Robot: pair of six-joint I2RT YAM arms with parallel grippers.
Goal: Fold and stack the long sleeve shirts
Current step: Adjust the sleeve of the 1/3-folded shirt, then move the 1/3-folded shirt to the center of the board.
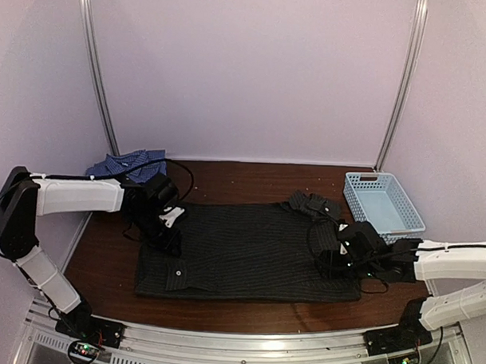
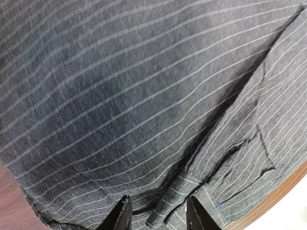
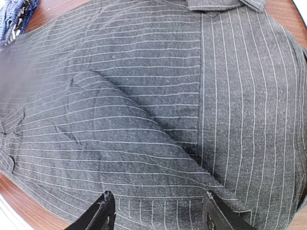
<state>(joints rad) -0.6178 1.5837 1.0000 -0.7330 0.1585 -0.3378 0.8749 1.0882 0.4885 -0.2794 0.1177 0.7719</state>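
Pinstripe shirt [image 1: 248, 250] spread flat mid-table, collar end to the right. Blue checked shirt [image 1: 128, 164] bunched at far left corner of table [image 1: 104, 261]. Left gripper [image 2: 158, 215] parted, low over left end of pinstripe shirt. Right gripper [image 3: 158, 213] spread wide over right end, holding nothing.

Dark wood table [image 1: 251, 176]; pale lilac walls [image 1: 247, 70] behind and beside it, two metal rails [image 1: 95, 73] rising at its far corners.
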